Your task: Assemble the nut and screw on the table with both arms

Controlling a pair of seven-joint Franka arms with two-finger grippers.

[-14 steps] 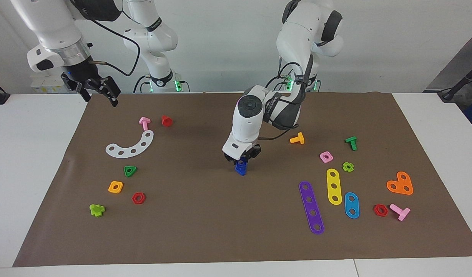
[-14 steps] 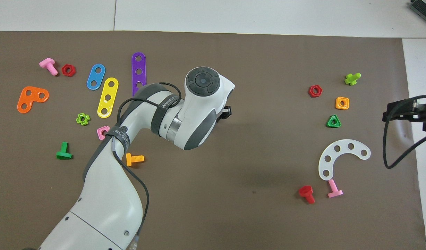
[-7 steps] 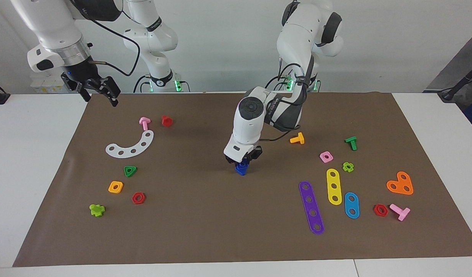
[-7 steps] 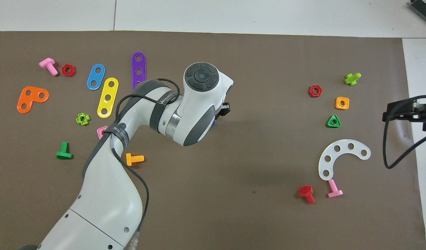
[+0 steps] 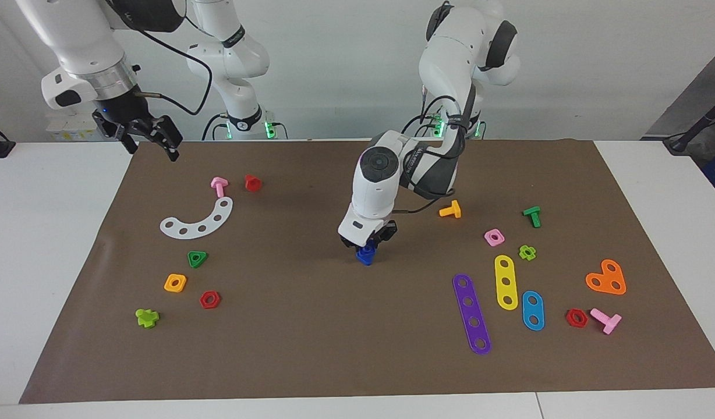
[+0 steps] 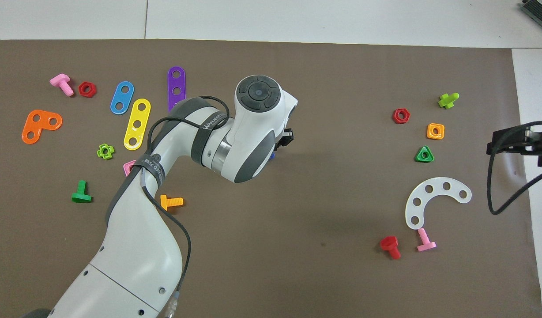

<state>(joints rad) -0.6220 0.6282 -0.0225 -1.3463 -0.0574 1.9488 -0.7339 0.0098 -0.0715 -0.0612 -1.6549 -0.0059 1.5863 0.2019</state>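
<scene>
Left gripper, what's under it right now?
Under the left gripper, a dark blue piece is held in its fingers above the brown mat; whether nut, screw or both is hidden.

table (image 5: 55,233) | brown mat (image 5: 346,326) on it | scattered toy nuts, bolts, perforated strips on mat

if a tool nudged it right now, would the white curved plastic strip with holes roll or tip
Probably neither: the white curved plastic strip with holes lies flat on the brown mat, so it would likely slide. It looks thin, so probably light, and hard to pinch from above.
</scene>
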